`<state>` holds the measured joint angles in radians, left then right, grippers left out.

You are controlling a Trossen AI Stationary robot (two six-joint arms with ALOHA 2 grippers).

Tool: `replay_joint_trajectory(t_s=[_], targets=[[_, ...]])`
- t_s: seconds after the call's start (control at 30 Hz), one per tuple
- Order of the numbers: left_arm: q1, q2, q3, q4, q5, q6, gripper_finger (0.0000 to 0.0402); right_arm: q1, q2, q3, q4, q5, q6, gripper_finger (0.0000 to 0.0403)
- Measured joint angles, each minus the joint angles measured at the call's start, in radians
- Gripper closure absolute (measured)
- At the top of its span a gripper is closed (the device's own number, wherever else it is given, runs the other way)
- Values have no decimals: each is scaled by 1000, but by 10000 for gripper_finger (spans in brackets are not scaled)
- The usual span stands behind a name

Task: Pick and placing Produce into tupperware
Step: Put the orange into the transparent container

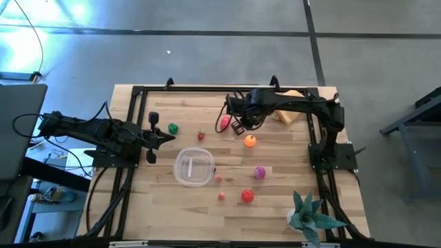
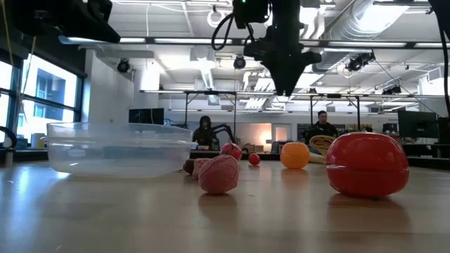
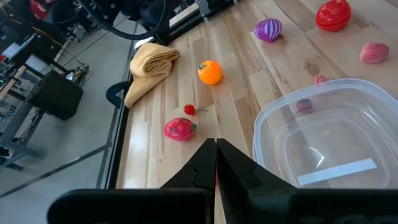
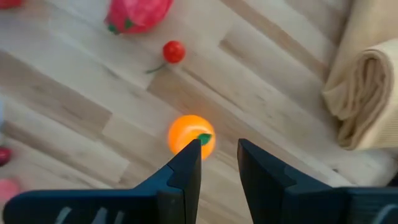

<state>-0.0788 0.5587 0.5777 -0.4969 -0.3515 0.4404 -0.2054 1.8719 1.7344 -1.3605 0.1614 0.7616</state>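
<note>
One orange (image 4: 191, 138) beside right fingers (image 4: 186, 173)

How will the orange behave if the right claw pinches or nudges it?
The orange looks round and smooth, so it will probably roll if nudged. It seems a small hollow toy, likely light. Its curved sides may slip from the right claw, whose fingers stand narrowly apart.

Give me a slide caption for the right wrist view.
Right tool hovers slightly open above the small orange toy fruit, beside the folded tan cloth.
</note>
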Motion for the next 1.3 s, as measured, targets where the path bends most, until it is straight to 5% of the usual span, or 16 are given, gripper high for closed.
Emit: replay_joint_trajectory(t_s=[0.33, 0.57, 0.7, 0.8, 1.0, 1.3], targets=[[0, 0, 11, -9, 9, 86, 399, 0, -1, 0, -2, 26, -29, 305], [0, -96, 154, -172, 261, 87, 399, 8, -1, 0, -5, 50, -45, 306], [0, -198, 168, -177, 500, 159, 399, 18, -1, 0, -5, 55, -57, 306], [0, -251, 158, -231, 577, 186, 399, 30, -1, 0, -18, 57, -63, 306], [0, -272, 112, -293, 536, 158, 399, 31, -9, -1, -76, 74, -59, 306], [0, -220, 109, -313, 259, 8, 399, 36, -76, -2, -79, 114, -31, 306]])
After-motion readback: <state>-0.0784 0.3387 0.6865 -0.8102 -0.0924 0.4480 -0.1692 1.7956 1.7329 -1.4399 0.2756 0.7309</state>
